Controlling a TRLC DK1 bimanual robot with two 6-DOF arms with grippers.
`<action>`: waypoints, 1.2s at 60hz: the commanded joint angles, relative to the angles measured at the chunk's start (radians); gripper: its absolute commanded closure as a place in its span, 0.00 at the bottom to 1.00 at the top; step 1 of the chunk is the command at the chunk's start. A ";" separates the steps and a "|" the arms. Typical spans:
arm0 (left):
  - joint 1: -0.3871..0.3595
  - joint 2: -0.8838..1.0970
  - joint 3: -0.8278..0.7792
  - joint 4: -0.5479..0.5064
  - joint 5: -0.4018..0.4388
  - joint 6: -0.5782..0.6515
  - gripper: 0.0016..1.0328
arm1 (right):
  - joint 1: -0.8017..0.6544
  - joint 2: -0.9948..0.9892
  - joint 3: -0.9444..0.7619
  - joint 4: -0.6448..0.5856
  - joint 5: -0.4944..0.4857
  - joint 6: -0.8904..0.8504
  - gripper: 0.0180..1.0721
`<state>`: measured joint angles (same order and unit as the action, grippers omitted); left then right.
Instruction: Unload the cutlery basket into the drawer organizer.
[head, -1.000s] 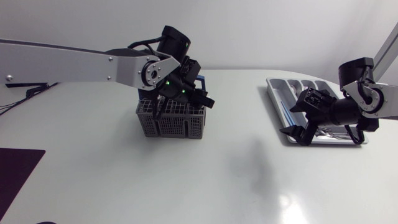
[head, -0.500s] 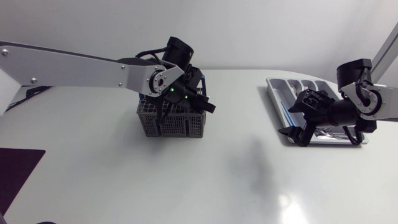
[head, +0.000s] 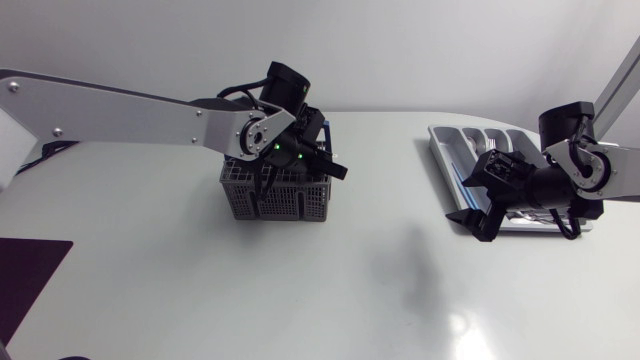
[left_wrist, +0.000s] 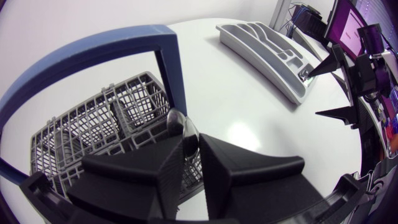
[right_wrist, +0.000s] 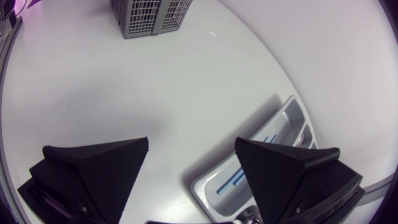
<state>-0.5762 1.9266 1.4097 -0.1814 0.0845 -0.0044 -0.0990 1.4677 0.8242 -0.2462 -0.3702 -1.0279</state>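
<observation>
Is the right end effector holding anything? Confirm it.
No, the right end effector is open, its fingers wide apart with only table and a corner of the organizer between them.

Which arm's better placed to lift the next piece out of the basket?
Left. The left gripper is at the cutlery basket, fingers closed on a metal utensil standing in it. The right gripper hangs open and empty beside the drawer organizer, far from the basket.

Left gripper (head: 262, 183) lower in basket (head: 277, 200) (utensil (left_wrist: 182, 123) between fingers (left_wrist: 146, 171)); right gripper (head: 467, 227) drifted toward near edge.
</observation>
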 joint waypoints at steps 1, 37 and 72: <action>0.004 0.018 -0.029 0.010 0.000 -0.031 0.93 | 0.007 -0.003 -0.023 0.010 -0.004 0.015 0.05; 0.015 -0.060 -0.101 0.069 0.078 -0.055 0.96 | 0.013 -0.001 -0.033 0.012 0.001 0.011 0.05; 0.050 -0.173 -0.158 0.165 0.189 -0.089 0.96 | 0.018 -0.010 -0.042 0.012 0.001 0.009 0.05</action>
<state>-0.5404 1.7920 1.2732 -0.0307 0.2535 -0.0612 -0.0914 1.4677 0.8047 -0.2379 -0.3702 -1.0279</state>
